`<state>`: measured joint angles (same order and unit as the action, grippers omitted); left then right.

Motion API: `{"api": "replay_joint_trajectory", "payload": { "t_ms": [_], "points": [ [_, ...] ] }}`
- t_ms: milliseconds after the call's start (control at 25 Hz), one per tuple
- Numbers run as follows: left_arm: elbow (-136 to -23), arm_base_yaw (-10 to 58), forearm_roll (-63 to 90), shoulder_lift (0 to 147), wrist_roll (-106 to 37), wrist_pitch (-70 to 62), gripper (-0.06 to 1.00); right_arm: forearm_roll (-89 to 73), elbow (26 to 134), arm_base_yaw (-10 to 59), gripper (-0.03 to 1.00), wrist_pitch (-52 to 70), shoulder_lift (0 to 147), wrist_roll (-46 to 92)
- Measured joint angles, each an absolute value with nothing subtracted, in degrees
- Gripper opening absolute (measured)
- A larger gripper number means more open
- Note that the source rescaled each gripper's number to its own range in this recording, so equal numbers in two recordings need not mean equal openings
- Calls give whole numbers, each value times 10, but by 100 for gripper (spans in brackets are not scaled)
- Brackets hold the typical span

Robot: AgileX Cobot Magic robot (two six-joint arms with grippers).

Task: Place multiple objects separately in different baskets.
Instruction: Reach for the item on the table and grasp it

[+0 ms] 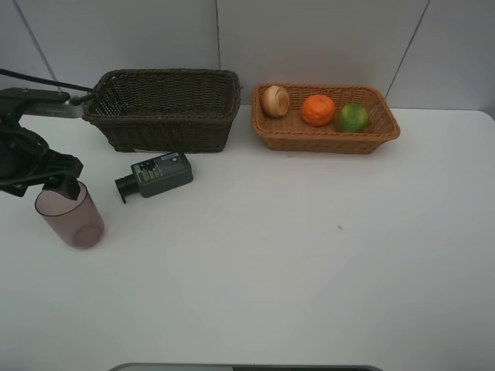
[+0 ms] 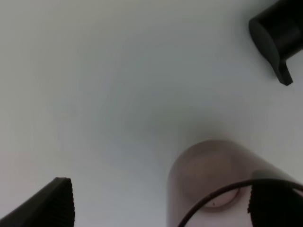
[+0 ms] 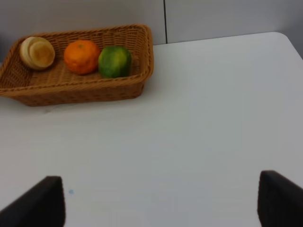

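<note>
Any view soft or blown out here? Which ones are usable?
Left wrist: soft throughout, mauve cup and bottle cap both blurred. Right wrist: tan basket sharp, near fingertips fuzzy. Exterior high: crisp, even light, faint shadows, no glare.

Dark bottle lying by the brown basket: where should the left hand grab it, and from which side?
Mid-body, from straight above. The bottle lies flat on its side, cap pointing toward the cup, so pinch across the boxy body's short width, not the narrow cap. Likely the steadiest hold.

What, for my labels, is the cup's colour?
Translucent mauve; the cup shows best in the exterior high view.
</note>
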<state>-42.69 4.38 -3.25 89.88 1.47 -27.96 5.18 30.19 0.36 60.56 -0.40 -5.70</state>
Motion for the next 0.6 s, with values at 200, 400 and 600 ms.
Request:
{"api": "replay_joint_trajectory", "payload": {
  "t_ms": [200, 400, 600],
  "points": [
    [-402, 44, -23, 901, 8, -259, 99, 52, 302, 4, 76, 606, -4, -57],
    [-380, 44, -22, 901, 6, -234, 99, 52, 302, 4, 76, 606, -4, -57],
    [-368, 31, -21, 914, 6, -206, 99, 52, 302, 4, 76, 606, -4, -57]
  ]
}}
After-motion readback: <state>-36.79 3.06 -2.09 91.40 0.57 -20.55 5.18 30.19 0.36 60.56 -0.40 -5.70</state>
